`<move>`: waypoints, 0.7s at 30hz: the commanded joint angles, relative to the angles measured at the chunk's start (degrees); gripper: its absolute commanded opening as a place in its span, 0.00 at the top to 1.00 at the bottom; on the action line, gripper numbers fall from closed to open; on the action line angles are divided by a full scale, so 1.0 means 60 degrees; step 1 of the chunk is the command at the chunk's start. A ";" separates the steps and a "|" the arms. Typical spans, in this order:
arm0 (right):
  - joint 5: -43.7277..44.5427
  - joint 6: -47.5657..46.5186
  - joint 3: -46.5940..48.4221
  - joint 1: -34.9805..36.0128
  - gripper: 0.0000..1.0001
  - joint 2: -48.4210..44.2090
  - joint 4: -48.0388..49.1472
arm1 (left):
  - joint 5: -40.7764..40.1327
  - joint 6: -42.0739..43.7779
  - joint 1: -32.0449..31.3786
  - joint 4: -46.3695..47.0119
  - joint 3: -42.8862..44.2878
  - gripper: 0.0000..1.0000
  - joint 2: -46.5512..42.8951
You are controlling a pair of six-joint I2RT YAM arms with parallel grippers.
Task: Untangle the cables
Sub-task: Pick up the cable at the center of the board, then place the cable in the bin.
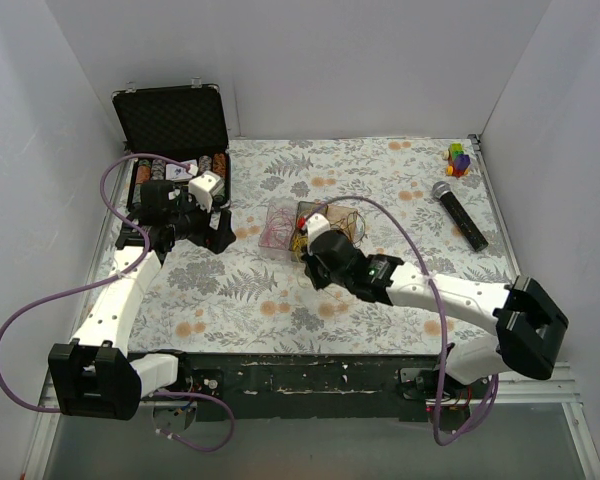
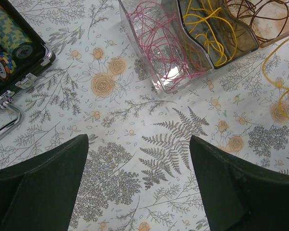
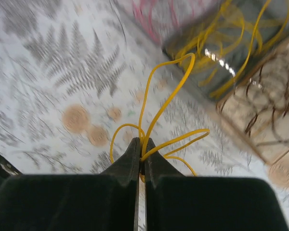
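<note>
**Left arm** [image 1: 120, 300]: rises from its base at the near left. The forearm leans forward and the wrist is bent toward the right.

**Left gripper** [image 2: 137, 144]: aimed downward with the jaws wide apart. Nothing sits between the fingers [image 2: 43, 187].

**Right arm** [image 1: 450, 295]: elbow folded at the near right. The forearm is stretched leftward and held low.

**Right gripper** [image 3: 140, 147]: jaws closed tip to tip, pinching a yellow cable [image 3: 166, 103] that loops out from between them. The right wrist view is blurred, so finer detail of the grip cannot be confirmed.
</note>
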 commanded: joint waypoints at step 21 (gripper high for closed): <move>-0.2056 -0.0822 0.6224 -0.2381 0.99 0.2588 0.1420 | 0.0133 -0.0407 0.0474 0.0779 -0.0127 0.21 0.0002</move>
